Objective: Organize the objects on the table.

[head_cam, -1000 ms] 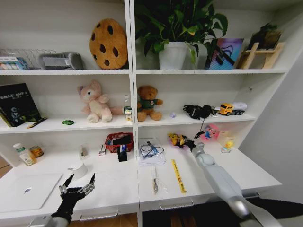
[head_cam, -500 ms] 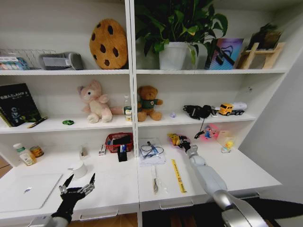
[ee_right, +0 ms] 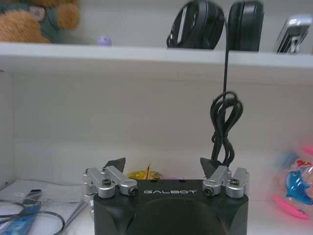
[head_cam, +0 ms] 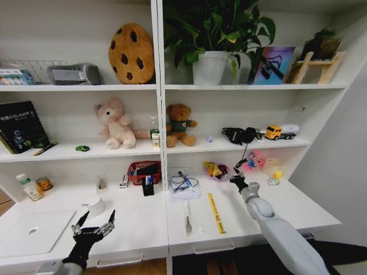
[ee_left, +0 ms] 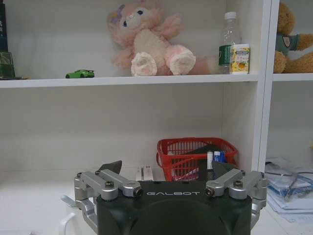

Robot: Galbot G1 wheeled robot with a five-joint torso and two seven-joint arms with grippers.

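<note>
A thin silver laptop (head_cam: 35, 232) lies shut at the left end of the white table (head_cam: 143, 220). My left gripper (head_cam: 98, 215) (ee_left: 166, 167) hovers open and empty above the table's front edge, just right of the laptop and near a white mug (head_cam: 94, 205). My right gripper (head_cam: 234, 177) (ee_right: 163, 165) is open and empty above the table's right half, just right of a yellow and pink packet (head_cam: 213, 169) (ee_right: 142, 173). A black holder (head_cam: 148, 187) with blue-capped pens stands before a red basket (head_cam: 143, 171) (ee_left: 195, 156). A small green item (head_cam: 82, 148) (ee_left: 79, 74) lies on the shelf above.
Papers with a cable (head_cam: 183, 183), a yellow ruler (head_cam: 215, 212) and a clear-wrapped utensil (head_cam: 188, 217) lie mid-table. Jars (head_cam: 31, 186) stand at the back left, colourful toys (head_cam: 261, 160) at the back right. A black cable (ee_right: 224, 122) hangs from the headphones (head_cam: 241, 134).
My right gripper has drawn back from over the yellow and pink packet, to the right and nearer to me. The left arm has not moved.
</note>
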